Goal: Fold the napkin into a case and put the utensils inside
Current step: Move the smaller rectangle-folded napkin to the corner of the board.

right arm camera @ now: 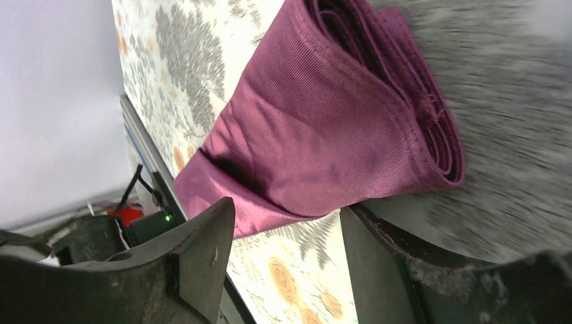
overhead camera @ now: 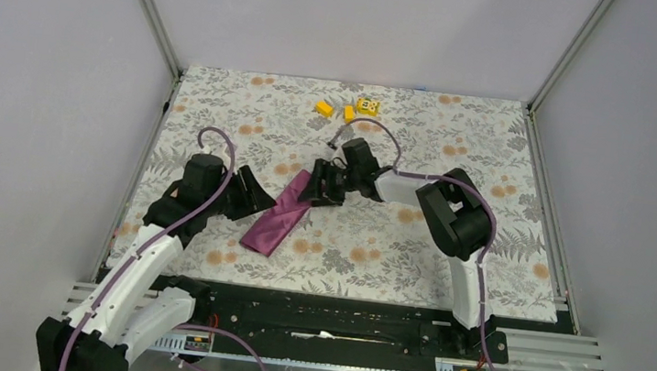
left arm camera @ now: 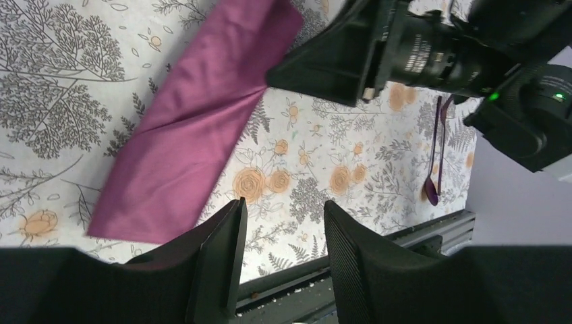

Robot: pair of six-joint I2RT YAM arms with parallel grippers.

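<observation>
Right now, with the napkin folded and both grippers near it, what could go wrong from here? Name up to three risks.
1. The right gripper, open, sits at the layered end of the case; a nudge could undo the loose folds.
2. The spoon lies flat on the tablecloth, apart from the case; being thin, it may slip when pinched.
3. The left gripper, also open, is close by; the two could collide.

Bright, even light (right-wrist motion blur)
</observation>
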